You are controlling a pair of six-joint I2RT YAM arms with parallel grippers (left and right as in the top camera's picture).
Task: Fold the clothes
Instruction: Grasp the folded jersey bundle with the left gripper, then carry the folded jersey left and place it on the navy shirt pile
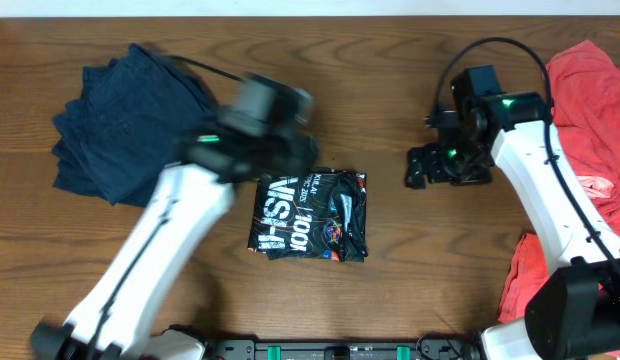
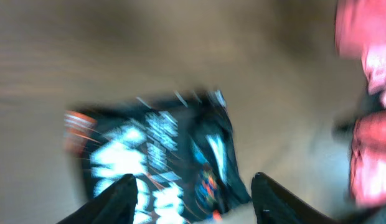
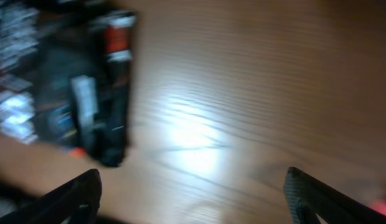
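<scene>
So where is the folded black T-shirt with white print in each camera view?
Overhead: the folded black T-shirt with white print lies at centre.
Left wrist: lower middle, blurred.
Right wrist: upper left.
Shared landmark: the brown wooden table under it.

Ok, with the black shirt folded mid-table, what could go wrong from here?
The open left gripper is blurred, apparently moving fast, well above the folded black shirt; a finger could snag and undo the fold. The right arm crosses the red clothes and might drag them.
</scene>
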